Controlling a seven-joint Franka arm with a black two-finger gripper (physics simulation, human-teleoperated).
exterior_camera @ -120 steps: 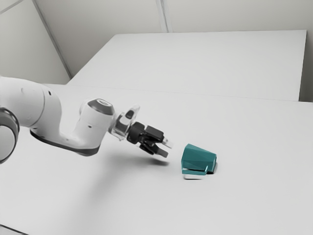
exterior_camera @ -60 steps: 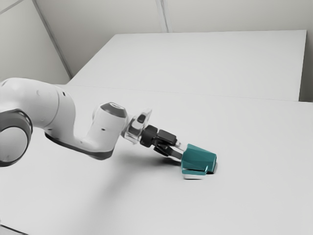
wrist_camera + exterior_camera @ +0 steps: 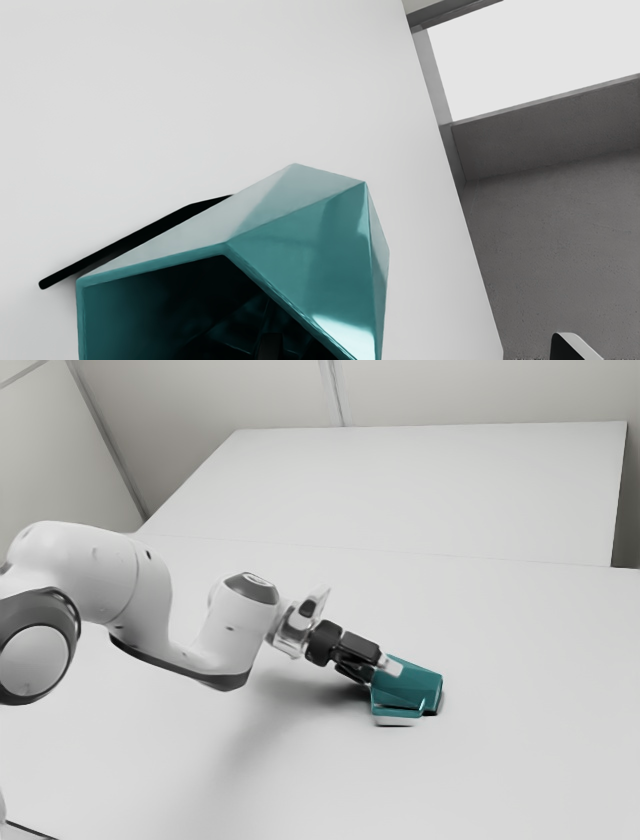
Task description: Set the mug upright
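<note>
The teal faceted mug (image 3: 415,688) lies on its side on the table, with its handle (image 3: 398,712) toward the viewer in the exterior view. At its mouth end is my gripper (image 3: 385,668), coming from the exterior view's left. In the wrist view the mouth of the mug (image 3: 310,250) faces my hand. The gripper (image 3: 421,346) is open there: one fingertip is inside the dark mouth and the other stands outside, with the mug's side wall between them. Contact of both with the wall is not visible.
The white table (image 3: 250,780) spreads around the mug, and a pale raised panel (image 3: 420,490) stands behind it in the exterior view. A table edge (image 3: 469,220) runs past the mug in the wrist view, with a grey floor beyond.
My gripper has travelled toward the exterior view's right, from apart from the mug to its mouth, where one finger has gone inside. The mug has kept its place.
</note>
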